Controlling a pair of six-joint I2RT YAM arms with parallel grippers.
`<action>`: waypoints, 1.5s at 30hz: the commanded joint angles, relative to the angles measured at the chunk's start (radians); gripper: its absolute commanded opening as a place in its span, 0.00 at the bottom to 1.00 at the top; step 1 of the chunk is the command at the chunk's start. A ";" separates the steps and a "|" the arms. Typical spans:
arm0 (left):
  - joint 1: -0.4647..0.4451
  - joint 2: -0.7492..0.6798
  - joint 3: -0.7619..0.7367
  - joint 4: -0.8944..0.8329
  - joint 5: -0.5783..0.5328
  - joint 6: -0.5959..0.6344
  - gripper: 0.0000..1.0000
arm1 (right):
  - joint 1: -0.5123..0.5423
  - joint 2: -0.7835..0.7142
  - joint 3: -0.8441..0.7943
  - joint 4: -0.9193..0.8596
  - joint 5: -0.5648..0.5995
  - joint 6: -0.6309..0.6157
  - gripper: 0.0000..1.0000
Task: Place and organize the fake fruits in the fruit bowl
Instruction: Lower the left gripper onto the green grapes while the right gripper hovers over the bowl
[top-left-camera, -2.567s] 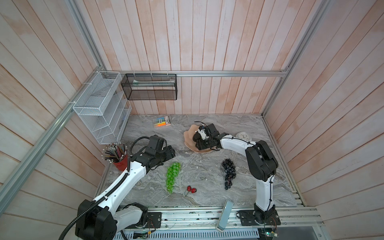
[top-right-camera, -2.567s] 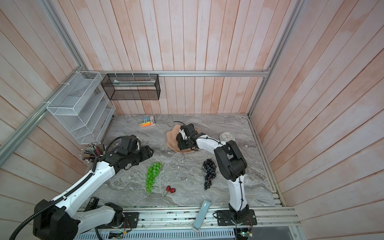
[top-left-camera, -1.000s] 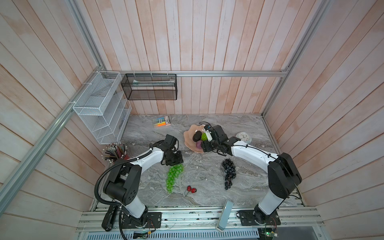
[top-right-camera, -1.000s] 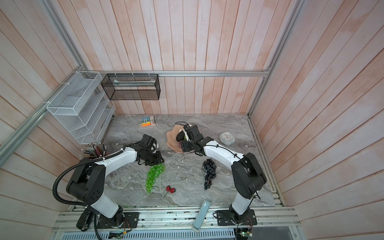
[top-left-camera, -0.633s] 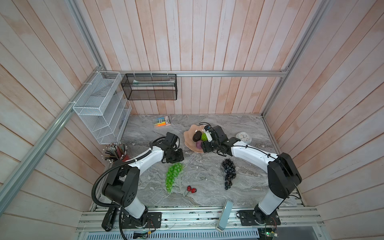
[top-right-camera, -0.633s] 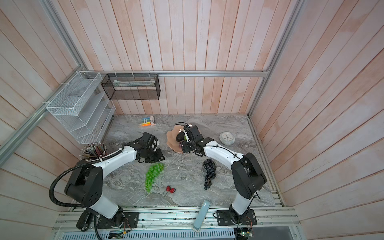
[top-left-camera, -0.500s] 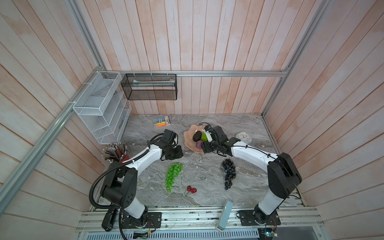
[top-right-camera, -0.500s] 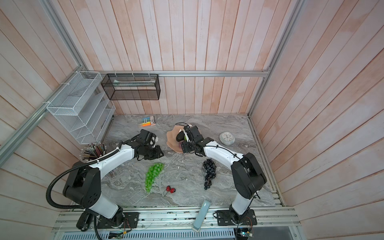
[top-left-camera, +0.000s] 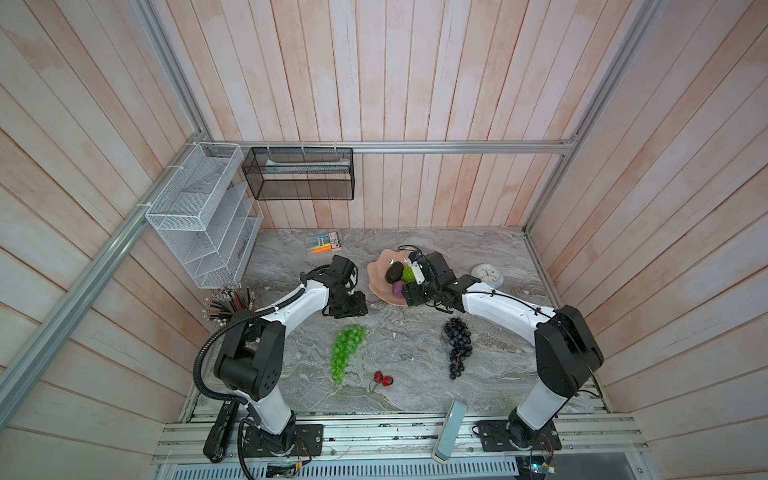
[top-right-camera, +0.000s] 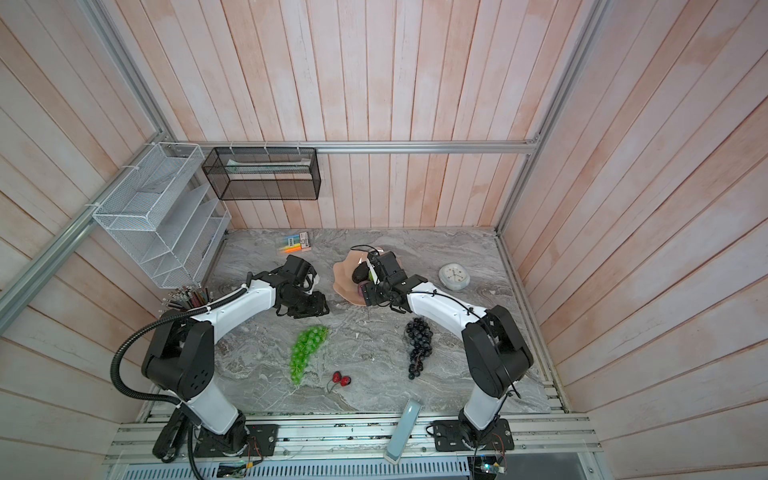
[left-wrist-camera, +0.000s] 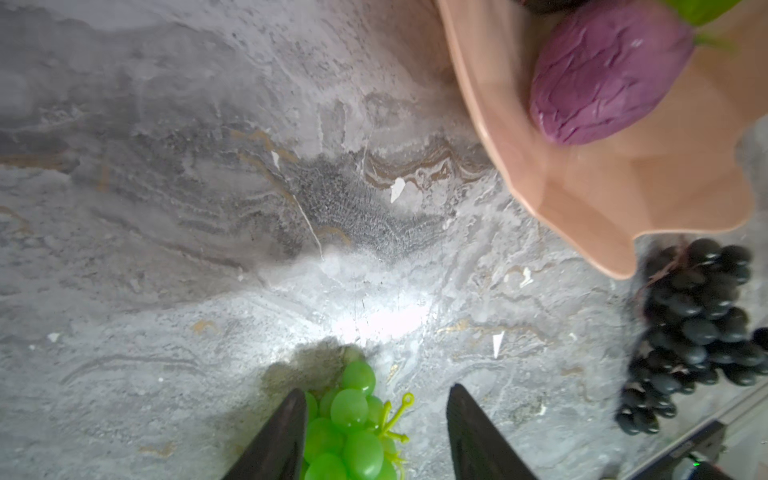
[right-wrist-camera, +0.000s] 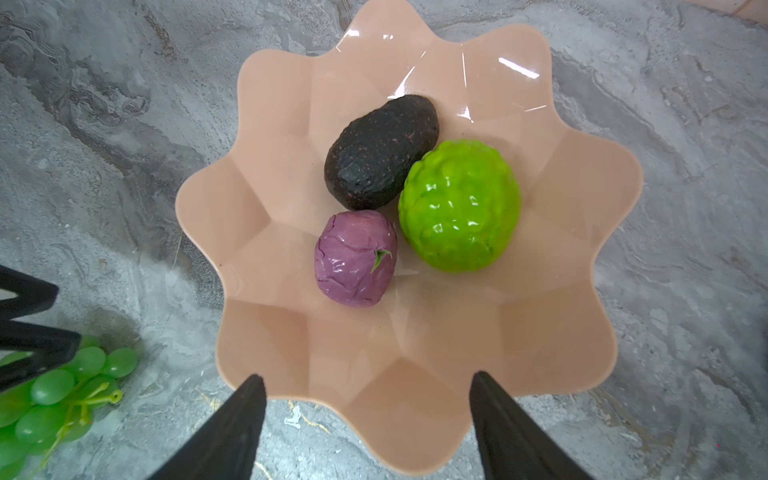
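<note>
Fruit bowl, far centre on the surface, holds black oval, bright green bumpy ball and small purple ball, while green grape bunch, red cherry pair and dark purple grape bunch lie nearer, left pincer standing apart with the green bunch's far end between its jaws, right pincer apart over the bowl's near rim.

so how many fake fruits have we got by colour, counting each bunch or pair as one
green: 2, the green grape bunch and the bumpy green ball
purple: 2, the dark purple grape bunch and the small purple ball
black: 1, the black oval
red: 1, the cherry pair
total: 6
</note>
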 joint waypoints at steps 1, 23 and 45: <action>-0.055 0.043 0.053 -0.076 -0.103 0.068 0.57 | 0.004 0.004 -0.003 -0.004 0.002 0.010 0.78; -0.194 0.033 0.165 -0.189 -0.284 0.075 0.48 | 0.002 -0.064 -0.083 0.010 0.032 0.025 0.77; -0.332 -0.078 -0.067 -0.180 -0.297 -0.255 0.47 | -0.052 -0.091 -0.170 0.035 -0.017 0.038 0.70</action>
